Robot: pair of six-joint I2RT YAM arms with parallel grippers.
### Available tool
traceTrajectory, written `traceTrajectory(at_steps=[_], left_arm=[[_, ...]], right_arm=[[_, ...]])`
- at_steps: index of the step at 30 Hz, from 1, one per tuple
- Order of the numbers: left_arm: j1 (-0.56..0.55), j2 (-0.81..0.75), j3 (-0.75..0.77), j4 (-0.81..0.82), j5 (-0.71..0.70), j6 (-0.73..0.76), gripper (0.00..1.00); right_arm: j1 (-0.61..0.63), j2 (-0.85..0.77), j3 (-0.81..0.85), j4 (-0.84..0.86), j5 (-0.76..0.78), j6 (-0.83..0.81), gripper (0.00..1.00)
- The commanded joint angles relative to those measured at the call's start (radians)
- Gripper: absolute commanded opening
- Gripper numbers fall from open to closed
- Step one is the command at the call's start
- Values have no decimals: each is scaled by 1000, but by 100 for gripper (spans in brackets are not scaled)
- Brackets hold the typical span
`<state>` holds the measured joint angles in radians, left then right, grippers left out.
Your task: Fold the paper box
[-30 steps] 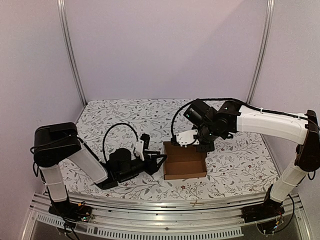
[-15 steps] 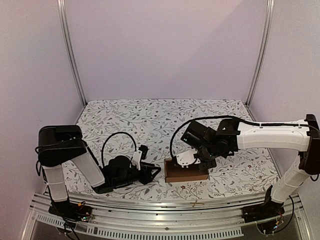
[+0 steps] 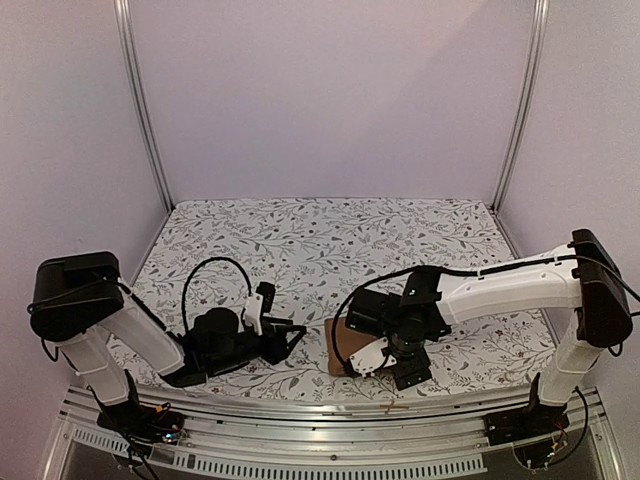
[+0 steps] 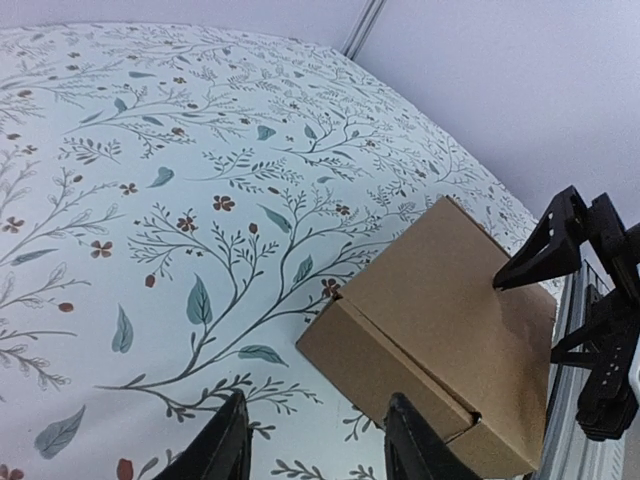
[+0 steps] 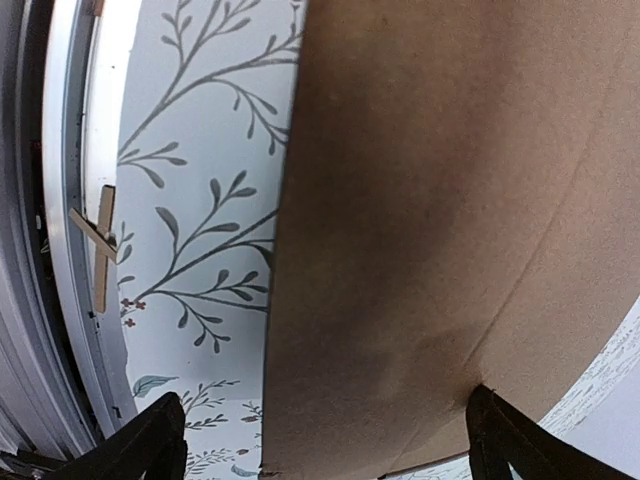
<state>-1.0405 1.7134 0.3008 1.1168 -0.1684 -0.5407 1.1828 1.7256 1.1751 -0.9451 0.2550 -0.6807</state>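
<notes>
The paper box (image 4: 440, 330) lay shut on the counter (image 4: 150, 150), a plain brown carton resting flat on the flowered cloth close to the near edge, where the metal rail (image 5: 60, 200) ran just beside it. Its lid was down, though a dark slit showed along the left seam, so the tuck looked only lightly seated.

Directly over it hung the right pincer (image 5: 325, 395), spread wide, one finger on the lid and the other off its near side, gripping nothing. The left pincer (image 4: 315, 440) sat low on the cloth to the carton's left, about half spread and empty, aimed at the near corner with bare cloth between.

The folding seemed nearly finished, and the risk now lay in undoing it. Once nothing was pressing on the lid, the stiff card could spring the flap back up. A finger of the right pincer catching the lid's edge as it lifted might pull it open. A nudge from the left could slide the light carton toward the rail.
</notes>
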Motion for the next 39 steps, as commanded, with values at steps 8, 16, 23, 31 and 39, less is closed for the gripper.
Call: traceTrajectory(at_steps=[8,16,23,31,39], left_arm=[[-29,33,205,-185,89,4,46],[-99,141,436,-572,-2,54,45],[-101,188,472,-665,-21,93,45],[-101,179,500,-646,-60,214,45],[-101,15,531,-682,-101,231,51]], right_arm=[[3,13,38,-41,-97,87,99],[-13,-73,49,-68,-34,67,99],[-169,-225,64,-118,-165,66,99],[-447,-174,127,-51,-366,133,95],[-459,0,143,8,-401,232,87]])
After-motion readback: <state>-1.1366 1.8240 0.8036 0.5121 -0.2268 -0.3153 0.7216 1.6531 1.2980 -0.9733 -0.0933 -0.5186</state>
